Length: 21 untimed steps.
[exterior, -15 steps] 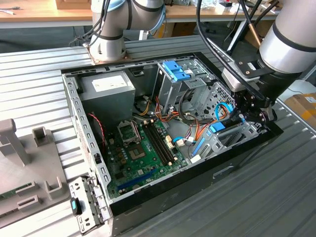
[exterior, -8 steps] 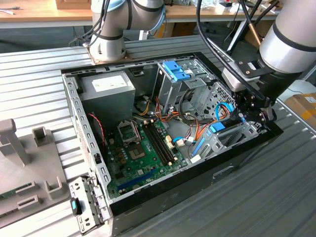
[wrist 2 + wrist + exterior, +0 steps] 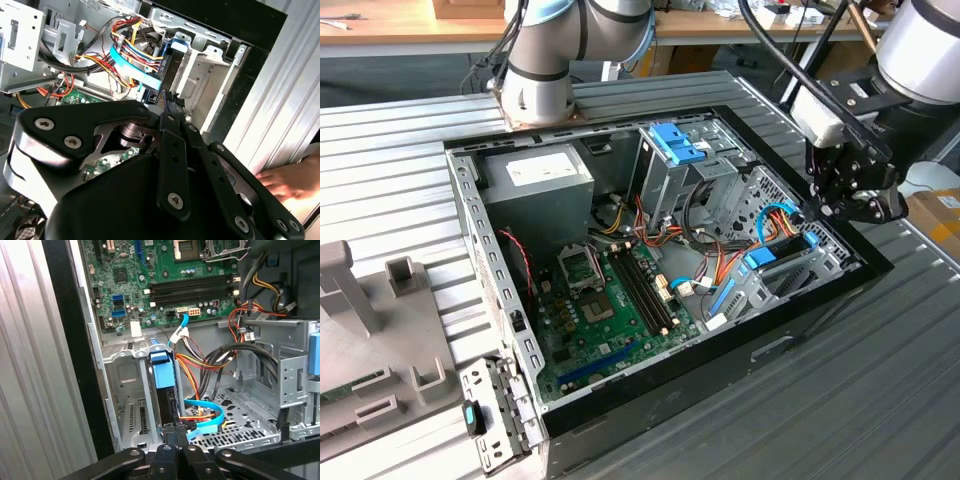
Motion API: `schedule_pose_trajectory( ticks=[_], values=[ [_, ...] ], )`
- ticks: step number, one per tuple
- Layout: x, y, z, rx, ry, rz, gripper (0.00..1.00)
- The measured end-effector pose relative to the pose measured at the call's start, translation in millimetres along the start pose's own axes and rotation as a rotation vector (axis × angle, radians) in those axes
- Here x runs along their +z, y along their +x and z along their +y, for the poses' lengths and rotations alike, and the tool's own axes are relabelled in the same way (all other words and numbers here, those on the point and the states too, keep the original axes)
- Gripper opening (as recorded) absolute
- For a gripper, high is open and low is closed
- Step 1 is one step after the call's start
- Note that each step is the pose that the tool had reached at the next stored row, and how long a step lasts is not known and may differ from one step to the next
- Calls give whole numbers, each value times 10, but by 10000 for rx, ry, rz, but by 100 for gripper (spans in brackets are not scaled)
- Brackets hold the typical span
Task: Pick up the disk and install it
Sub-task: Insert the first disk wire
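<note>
The disk (image 3: 164, 390) was seated upright in the bay. The gripper (image 3: 173, 436) was seen closed, nothing held. Judged rigid, fragile; best gripped by the blue frame

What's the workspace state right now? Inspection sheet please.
Surface: ribbed metal table carrying an open computer case.
Job's things: disk in its blue carrier stands on edge in the drive bay at the case wall, seemingly seated.
Clutter: grey fixture block on the exterior view's left.
Grippers: claw hovers just above the bay, fingers shut, holding nothing.
Cables: light blue data cables and orange-yellow power wires lie loose beside the disk.
Surroundings: a hand beyond the case edge; wooden bench behind.
</note>
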<state>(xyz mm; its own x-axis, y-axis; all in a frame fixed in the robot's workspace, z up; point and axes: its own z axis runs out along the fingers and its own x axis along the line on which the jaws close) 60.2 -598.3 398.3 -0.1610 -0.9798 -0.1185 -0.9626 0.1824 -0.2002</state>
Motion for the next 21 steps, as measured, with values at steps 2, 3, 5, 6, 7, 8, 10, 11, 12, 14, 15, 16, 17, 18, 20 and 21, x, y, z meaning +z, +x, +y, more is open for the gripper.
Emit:
schedule_pose_trajectory(
  ticks=[2, 3, 5, 6, 7, 8, 10, 11, 12, 14, 15, 16, 17, 18, 20, 21],
  values=[
    [0, -1, 0, 69, -50, -297, 11],
    [1, -1, 1, 93, -69, -407, 11],
    [45, 5, 12, 112, -84, -495, 11],
    [72, 9, 18, 113, -85, -495, 11],
    [106, 13, 25, 113, -85, -493, 11],
    [110, 13, 26, 113, -86, -491, 11],
    [115, 13, 27, 113, -86, -493, 11],
    [116, 13, 27, 114, -86, -493, 11],
    [118, 13, 28, 114, -87, -493, 17],
    [124, 13, 29, 114, -87, -494, 36],
    [145, 0, 36, 115, -87, -498, 36],
    [155, -28, 44, 115, -87, -496, 36],
    [163, -67, 52, 114, -87, -494, 36],
    [180, -159, 71, 114, -87, -496, 36],
    [184, -205, 78, 83, -65, -363, 36],
    [184, -206, 79, 78, -62, -339, 36]
  ],
)
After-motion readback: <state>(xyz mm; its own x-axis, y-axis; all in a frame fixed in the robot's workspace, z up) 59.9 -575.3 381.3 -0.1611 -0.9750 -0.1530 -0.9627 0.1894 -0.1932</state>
